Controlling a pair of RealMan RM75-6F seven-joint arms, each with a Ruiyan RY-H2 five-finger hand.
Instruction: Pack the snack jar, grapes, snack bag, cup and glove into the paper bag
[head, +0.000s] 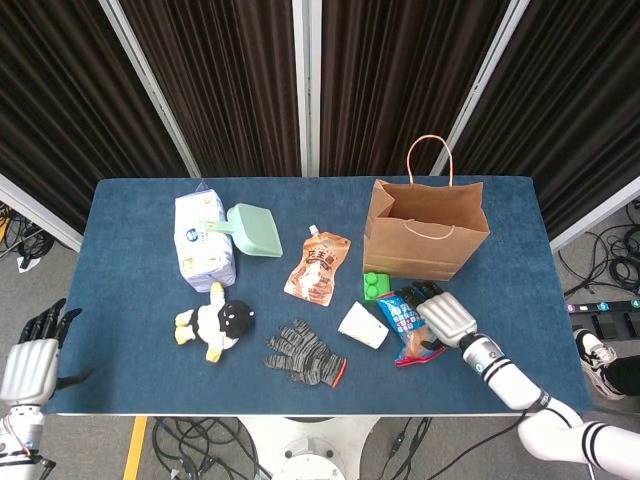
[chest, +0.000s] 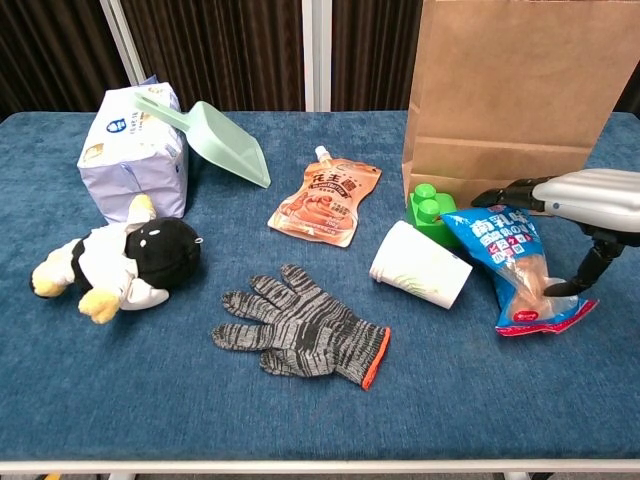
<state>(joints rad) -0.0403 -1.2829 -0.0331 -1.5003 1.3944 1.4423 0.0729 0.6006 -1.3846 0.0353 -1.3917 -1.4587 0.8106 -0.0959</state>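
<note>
right hand (head: 443, 315): over the snack bag (chest: 518, 268), fingers spread across the top, thumb down at the bag's right edge. Looks like contact, but no closed grip yet; call it open, nothing lifted.
left hand (head: 30, 362): off the table's near-left corner, fingers apart, holding nothing. Far from everything.
snack bag: flat on the table (head: 140, 300), just at 6 o'clock of the paper bag (head: 425, 230). Long axis runs roughly 11 to 5 o'clock in the head view, same line as your forearm.
key relation: snack bag sits just left of your right palm, so close across its short width, not along it.
paper bag: upright, mouth open, at 12 o'clock from the hand. Lift, then go up and over the near wall.
watch: green block (head: 375, 286) touches the snack bag's top-left corner, may drag along.
cup (head: 362, 325): on its side, just at 9 o'clock of the snack bag.
glove (head: 305, 352): flat, at 8 o'clock of the cup.
snack jar, grapes: can't identify them in either view.
</note>
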